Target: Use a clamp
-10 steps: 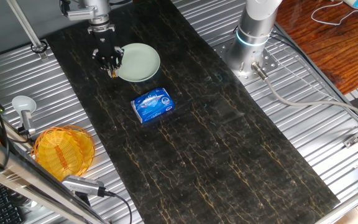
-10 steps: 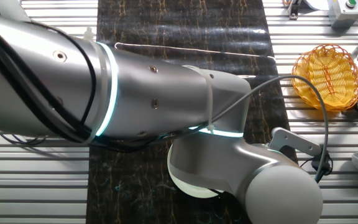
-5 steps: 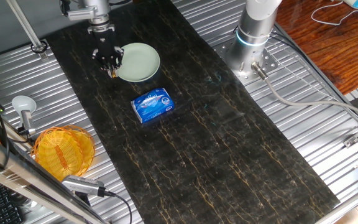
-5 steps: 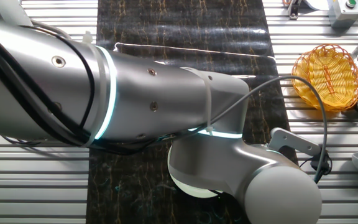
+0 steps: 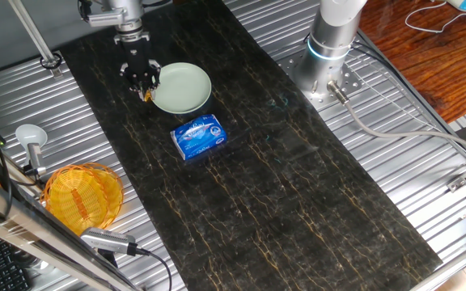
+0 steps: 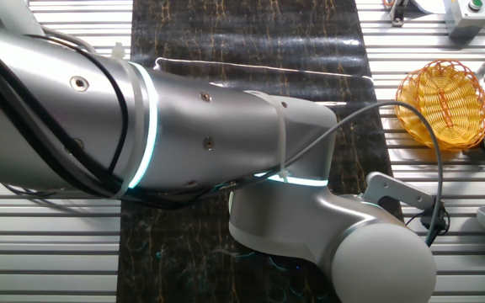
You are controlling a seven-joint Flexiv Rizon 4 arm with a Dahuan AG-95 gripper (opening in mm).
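My gripper [image 5: 143,87] hangs at the far left of the dark mat, at the left rim of a pale green plate [image 5: 184,89]. Its black fingers [image 5: 138,76] are shut on the clamp [image 5: 146,95], a tiny yellow-orange clip that shows just below the fingertips and touches the plate's rim. A blue packet [image 5: 200,136] lies on the mat in front of the plate, apart from both. In the other fixed view my silver arm [image 6: 183,143] fills the frame and hides the gripper, clamp, plate and packet.
An orange wicker basket [image 5: 82,196] stands on the metal table at the left, at the right in the other fixed view [image 6: 445,103]. A white ladle-like tool [image 5: 31,137] lies beside it. The arm's base [image 5: 330,48] stands at the back right, with cables running right.
The plate has shifted slightly to the right and toward the packet. In the other fixed view its pale rim under the arm no longer shows. The gripper has barely moved.
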